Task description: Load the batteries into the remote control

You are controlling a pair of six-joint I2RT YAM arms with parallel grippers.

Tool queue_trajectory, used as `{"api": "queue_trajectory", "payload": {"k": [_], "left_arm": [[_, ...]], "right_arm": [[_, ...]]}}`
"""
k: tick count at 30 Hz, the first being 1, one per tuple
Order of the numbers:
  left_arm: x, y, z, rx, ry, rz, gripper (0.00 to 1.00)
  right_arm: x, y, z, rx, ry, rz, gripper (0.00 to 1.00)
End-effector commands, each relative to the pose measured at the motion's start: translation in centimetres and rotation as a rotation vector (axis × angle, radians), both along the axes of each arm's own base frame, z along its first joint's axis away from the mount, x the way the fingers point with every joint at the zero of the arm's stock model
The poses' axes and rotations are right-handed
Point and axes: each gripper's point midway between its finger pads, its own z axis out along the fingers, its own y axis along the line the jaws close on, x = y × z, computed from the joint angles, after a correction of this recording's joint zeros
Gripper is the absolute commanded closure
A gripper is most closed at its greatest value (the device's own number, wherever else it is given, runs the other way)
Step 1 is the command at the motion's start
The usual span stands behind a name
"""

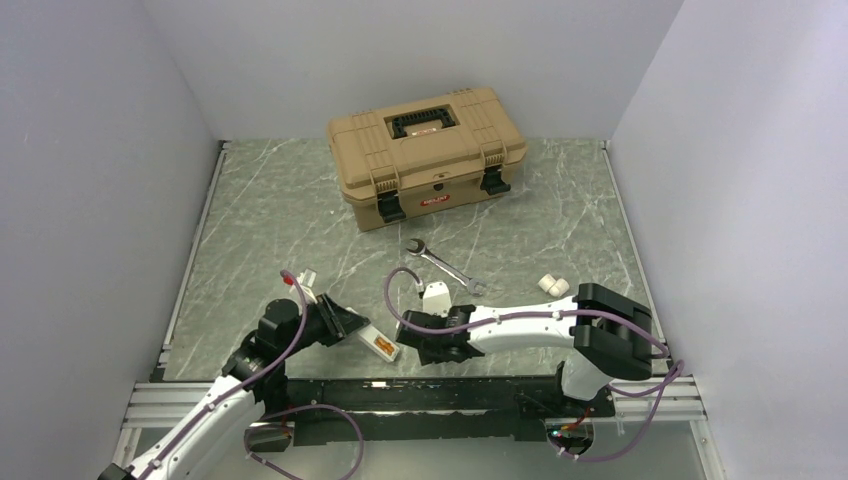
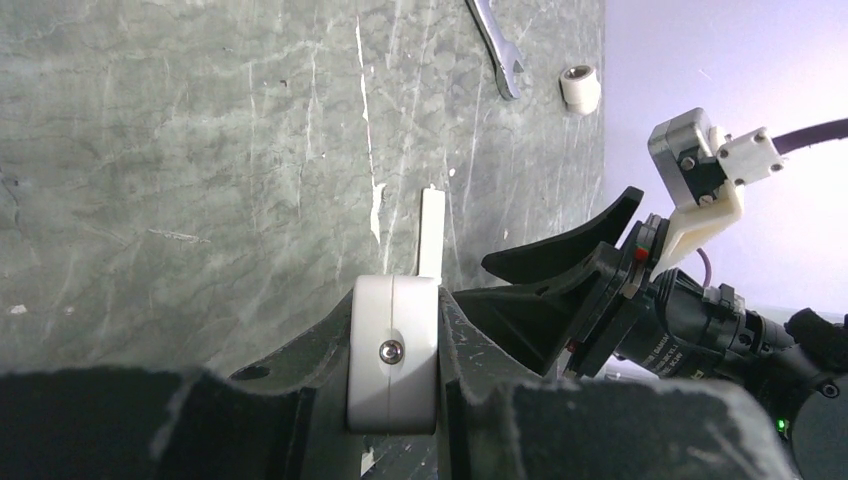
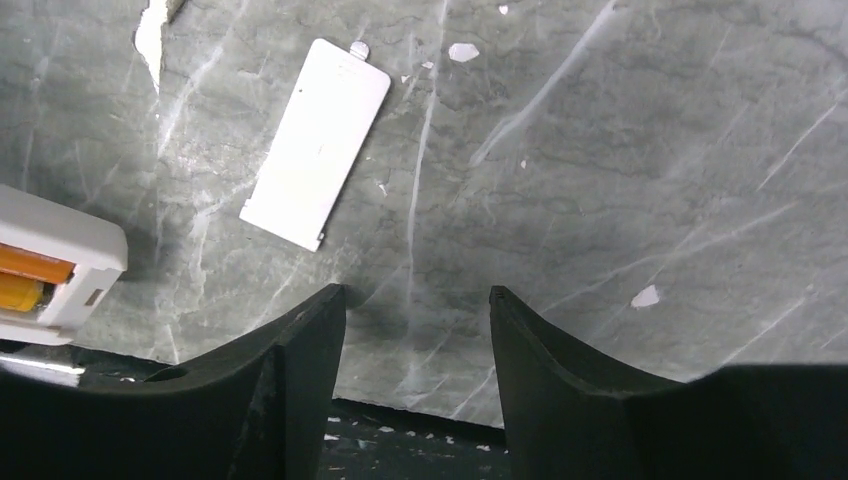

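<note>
Our left end effector (image 2: 395,310) is clamped shut on the remote control (image 1: 381,346), which sits at the near edge of the table (image 1: 270,200) with its orange-brown recess facing up. Our right end effector (image 3: 415,300) hangs just beside it, jaws apart with nothing between them. A flat white cover (image 3: 315,143) lies on the table nearby. Farther out we see a wrench (image 1: 445,265), two small white cylinders (image 1: 553,286) and a tan toolbox (image 1: 425,155).

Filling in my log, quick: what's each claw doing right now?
Left claw: closed on the remote control.
Right claw: open, holding nothing.
</note>
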Motion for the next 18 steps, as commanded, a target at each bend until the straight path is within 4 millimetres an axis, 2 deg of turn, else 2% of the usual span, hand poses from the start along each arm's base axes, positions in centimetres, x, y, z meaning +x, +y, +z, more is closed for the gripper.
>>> {"api": "queue_trajectory", "payload": {"k": [1,6,12,18], "left_arm": [[0.4,-0.4,2.0,-0.044,-0.057,-0.009,0.99],[0.3,-0.3,2.1,-0.034,-0.062,-0.012,0.99],[0.3,-0.1,1.9,-0.031,-0.063,-0.002,0.99],[0.2,-0.1,1.6,-0.034,-0.058,-0.003,0.99]], "right_arm": [[0.0,2.3,1.4,0.108,0.027,-0.132,0.41],[0.8,4.5,2.6,0.159,0.008,-0.173,0.38],[1.7,5.3,2.8,0.143,-0.008,-0.201,0.34],[1.9,4.6,1.7,0.08,-0.013,-0.245,0.34]]}}
